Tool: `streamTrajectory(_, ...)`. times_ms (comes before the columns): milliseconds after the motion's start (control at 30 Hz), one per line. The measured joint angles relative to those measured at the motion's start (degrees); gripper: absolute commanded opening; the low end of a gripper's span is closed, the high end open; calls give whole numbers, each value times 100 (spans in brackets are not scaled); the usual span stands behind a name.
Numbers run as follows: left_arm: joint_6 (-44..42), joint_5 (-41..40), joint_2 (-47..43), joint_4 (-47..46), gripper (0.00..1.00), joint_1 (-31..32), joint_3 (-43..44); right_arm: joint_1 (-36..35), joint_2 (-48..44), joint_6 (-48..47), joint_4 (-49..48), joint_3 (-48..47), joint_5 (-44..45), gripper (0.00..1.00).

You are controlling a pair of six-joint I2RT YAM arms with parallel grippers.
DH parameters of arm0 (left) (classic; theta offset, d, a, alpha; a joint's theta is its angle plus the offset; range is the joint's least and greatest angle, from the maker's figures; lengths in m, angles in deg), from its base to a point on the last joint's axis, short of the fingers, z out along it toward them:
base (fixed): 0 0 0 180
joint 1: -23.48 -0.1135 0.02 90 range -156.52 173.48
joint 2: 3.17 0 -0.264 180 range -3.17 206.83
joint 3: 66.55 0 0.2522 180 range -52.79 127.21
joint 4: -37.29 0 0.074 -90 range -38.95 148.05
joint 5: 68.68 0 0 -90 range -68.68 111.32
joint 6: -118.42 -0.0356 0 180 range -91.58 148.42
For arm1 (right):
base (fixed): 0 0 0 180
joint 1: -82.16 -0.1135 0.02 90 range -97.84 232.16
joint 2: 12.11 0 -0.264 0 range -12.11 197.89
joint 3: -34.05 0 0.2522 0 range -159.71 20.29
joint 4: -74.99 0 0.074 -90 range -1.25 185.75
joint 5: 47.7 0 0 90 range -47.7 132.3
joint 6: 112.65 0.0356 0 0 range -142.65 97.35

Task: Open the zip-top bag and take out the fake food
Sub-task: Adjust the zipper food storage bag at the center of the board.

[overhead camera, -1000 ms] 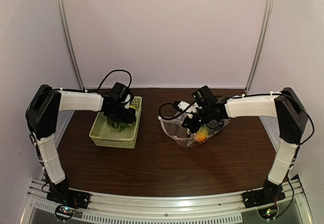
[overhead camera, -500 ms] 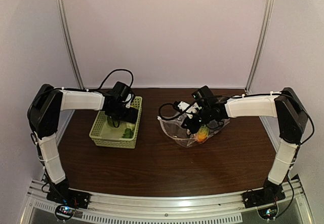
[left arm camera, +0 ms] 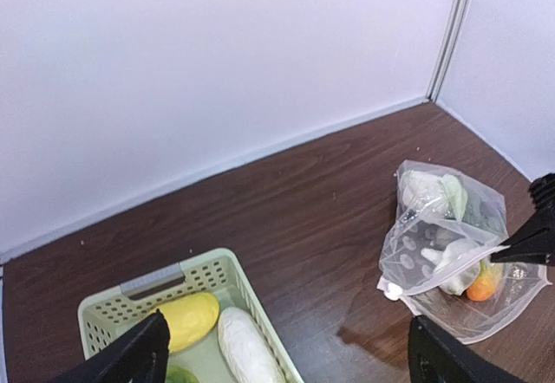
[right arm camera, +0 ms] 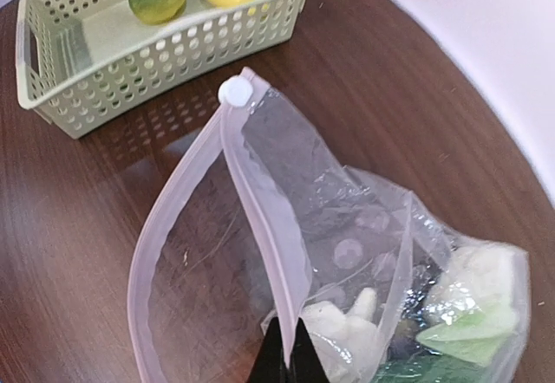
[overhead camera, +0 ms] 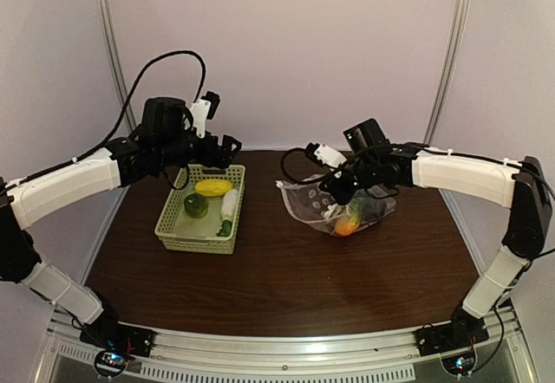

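The clear zip-top bag [overhead camera: 314, 199] lies right of centre, its mouth held open. My right gripper [overhead camera: 335, 194] is shut on the pale zip strip [right arm camera: 260, 201] and lifts that edge; the thin fingers [right arm camera: 286, 359] pinch it. Fake food still sits inside the bag: whitish lumps [right arm camera: 342, 322], a green piece [right arm camera: 468, 331] and an orange one [overhead camera: 346, 226]. My left gripper [overhead camera: 222, 149] hangs open and empty above the far end of the basket, its fingertips [left arm camera: 130, 361] spread wide. In the basket lie a yellow piece [overhead camera: 212, 187], a white one [overhead camera: 229, 201] and a round green one [overhead camera: 196, 206].
The pale green lattice basket [overhead camera: 170, 230] stands on the left of the brown table [overhead camera: 277, 279]. White walls close in behind and on both sides. Bare wood runs between basket and bag [left arm camera: 347, 253].
My left arm has risen out of the basket and its gripper has opened, leaving green food behind. The right arm has lifted the bag's edge a little.
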Motion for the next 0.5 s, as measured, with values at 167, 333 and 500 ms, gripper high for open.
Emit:
streamTrajectory(167,-363,-247,-330,-496,97,334,-466,35,-940,-358,275,-413,494,0)
streamTrajectory(333,-420,-1429,-225,-470,97,754,-702,74,-1506,-625,476,-636,841,0)
streamTrajectory(500,-341,-2468,546,-350,97,693,-461,66,-1552,-750,610,-643,977,0)
